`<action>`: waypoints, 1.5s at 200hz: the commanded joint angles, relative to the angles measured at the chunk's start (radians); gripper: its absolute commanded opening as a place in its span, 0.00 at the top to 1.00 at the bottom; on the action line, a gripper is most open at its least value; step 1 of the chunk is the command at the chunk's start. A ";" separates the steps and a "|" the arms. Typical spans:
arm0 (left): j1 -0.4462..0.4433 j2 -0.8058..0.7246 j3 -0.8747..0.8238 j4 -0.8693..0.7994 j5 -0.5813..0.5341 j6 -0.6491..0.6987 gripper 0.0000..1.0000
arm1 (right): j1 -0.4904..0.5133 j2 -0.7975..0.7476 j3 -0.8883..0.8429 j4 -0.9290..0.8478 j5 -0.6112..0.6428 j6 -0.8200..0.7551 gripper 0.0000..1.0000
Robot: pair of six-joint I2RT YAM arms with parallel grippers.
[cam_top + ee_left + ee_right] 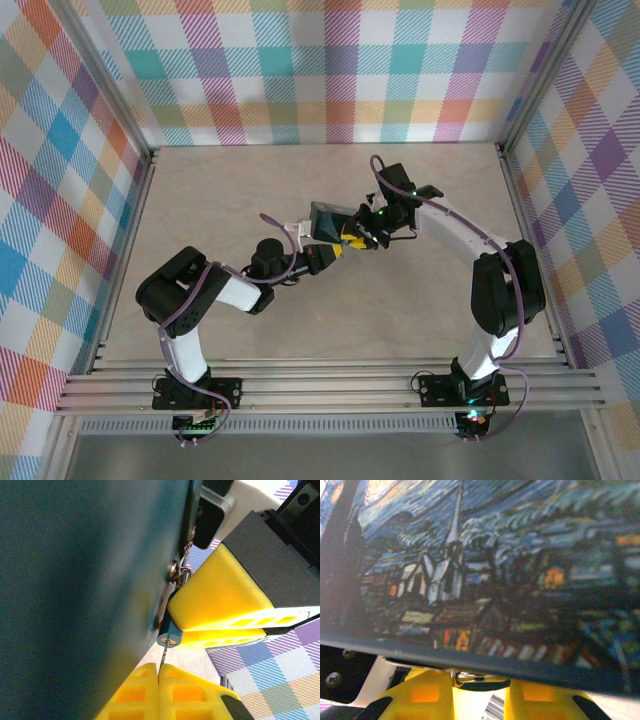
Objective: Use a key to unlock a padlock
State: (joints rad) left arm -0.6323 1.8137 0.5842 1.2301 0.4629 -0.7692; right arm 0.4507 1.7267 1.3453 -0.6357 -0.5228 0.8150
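Now L tool (pixel 159 674) nips key (pixel 164 656), R tool (pixel 480 692) clamps padlock (pixel 169 636) at box (pixel 75 580) edge.

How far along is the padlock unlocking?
Done: right tool pinches the small blue padlock, left tool pinches the thin dark metal key. In hand: key tip at the padlock's underside keyhole. Left: insert fully, turn; silvery shackle hooked to the dark-blue painted box.
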 commanded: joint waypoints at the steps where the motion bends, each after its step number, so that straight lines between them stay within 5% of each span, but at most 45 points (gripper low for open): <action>1: -0.014 -0.050 0.045 0.098 -0.041 0.046 1.00 | 0.032 -0.012 -0.006 -0.059 -0.127 -0.017 1.00; 94: -0.151 -0.196 0.050 -0.200 -0.300 0.374 1.00 | 0.033 0.005 0.028 -0.109 -0.112 -0.017 1.00; 158: -0.125 -0.104 0.055 -0.017 -0.182 0.186 1.00 | 0.033 0.003 -0.017 -0.063 -0.121 -0.002 1.00; 212: -0.206 -0.171 0.012 -0.221 -0.248 0.583 1.00 | 0.033 0.054 0.030 -0.135 -0.173 -0.051 1.00; 254: -0.277 -0.219 0.002 -0.355 -0.439 0.852 1.00 | 0.033 0.062 0.037 -0.163 -0.178 -0.060 1.00; 300: -0.352 -0.172 -0.026 -0.299 -0.603 0.979 1.00 | 0.037 0.086 0.023 -0.171 -0.188 -0.065 1.00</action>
State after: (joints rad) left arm -0.9272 1.6264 0.5701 0.8303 -0.1051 0.0822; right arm 0.4484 1.7882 1.3502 -0.8188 -0.5961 0.7689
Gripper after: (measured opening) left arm 0.045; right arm 0.230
